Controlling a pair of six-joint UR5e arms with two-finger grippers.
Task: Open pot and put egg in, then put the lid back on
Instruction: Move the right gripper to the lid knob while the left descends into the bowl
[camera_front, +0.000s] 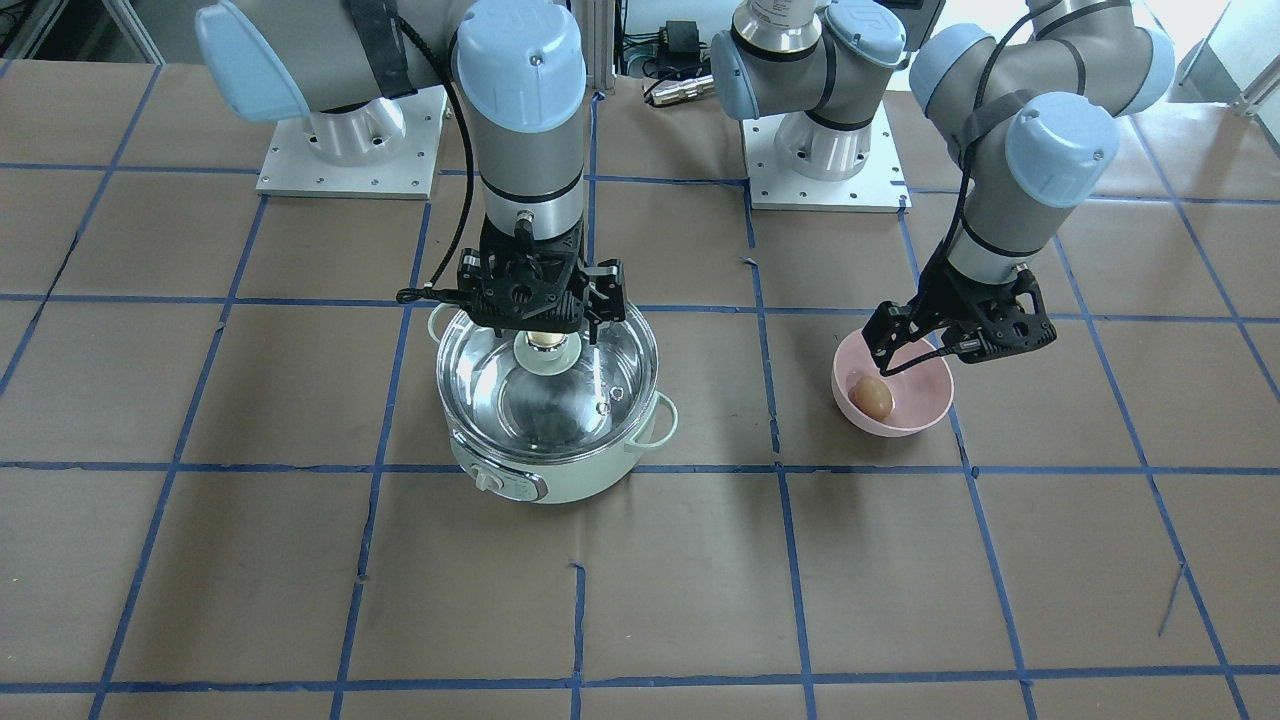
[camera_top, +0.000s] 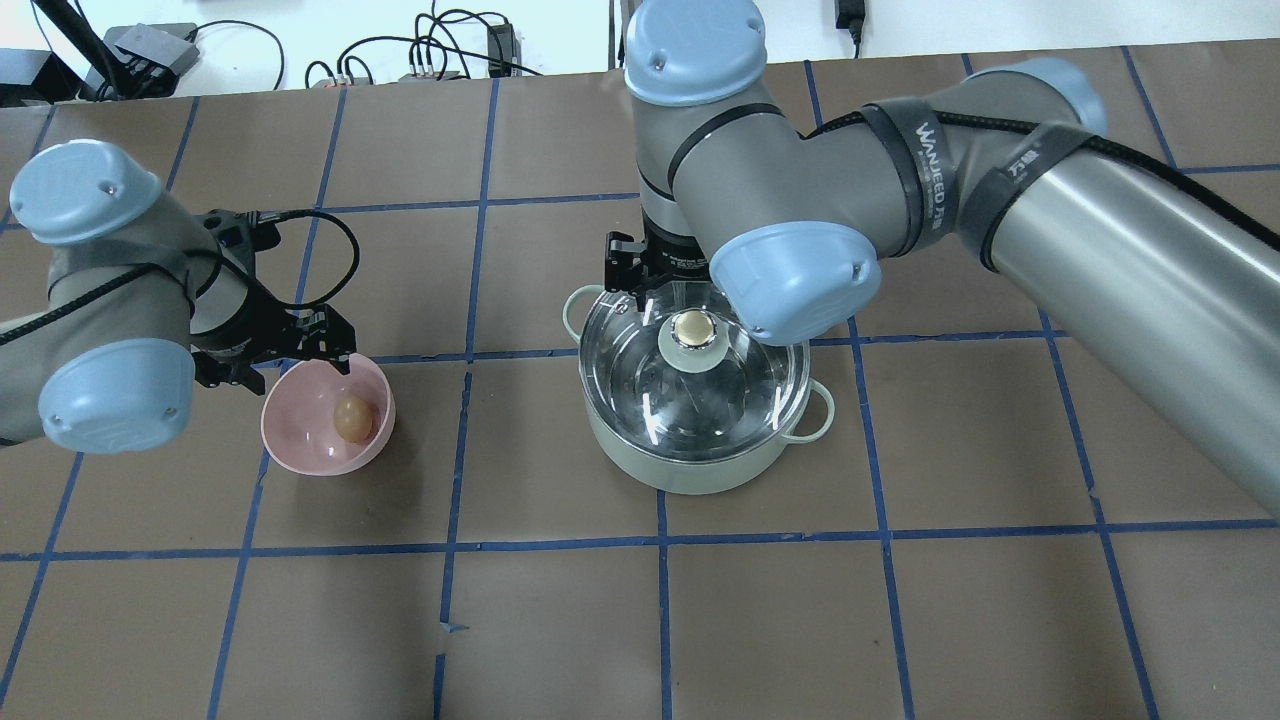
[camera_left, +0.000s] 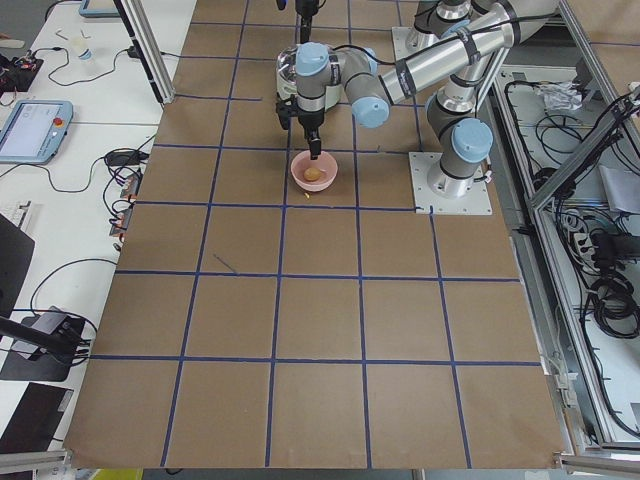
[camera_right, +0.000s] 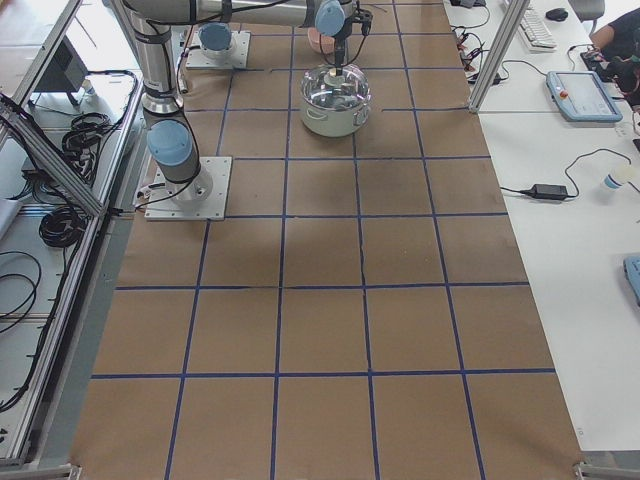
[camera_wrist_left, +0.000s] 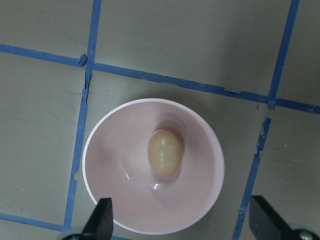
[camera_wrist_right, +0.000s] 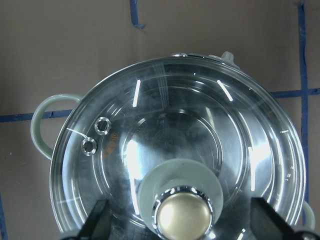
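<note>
The right gripper (camera_wrist_right: 182, 222) hangs directly over the pot with its two black fingers (camera_wrist_right: 100, 220) spread wide. One finger stands on either side of the rounded gold-tan knob (camera_wrist_right: 182, 215), and neither touches it. The knob rises from a pale green centre base on the round clear glass lid (camera_wrist_right: 175, 125), which has two small steam holes near one edge. The lid sits closed on the round pale mint-green electric cooking pot (camera_front: 560, 480). The pot's shiny steel interior shows through the glass, a loop handle sticks out at each side, and the dial faces away from the robot.

The left gripper (camera_wrist_left: 183, 217) is also spread open and holds nothing. It is poised above the smooth pink round bowl (camera_wrist_left: 110, 165). In the wrist view one fingertip lies over the bowl's rim and the other lies outside the rim, over the table. The small brown-tan oval egg (camera_wrist_left: 164, 151) lies alone at the bottom of this bowl, apart from both fingers. How far above it the fingers are cannot be told.

The bowl and the pot are well apart, the bowl on the robot's left. Both stand on the brown paper-covered table (camera_front: 300, 580), which is marked into squares by blue tape lines.
</note>
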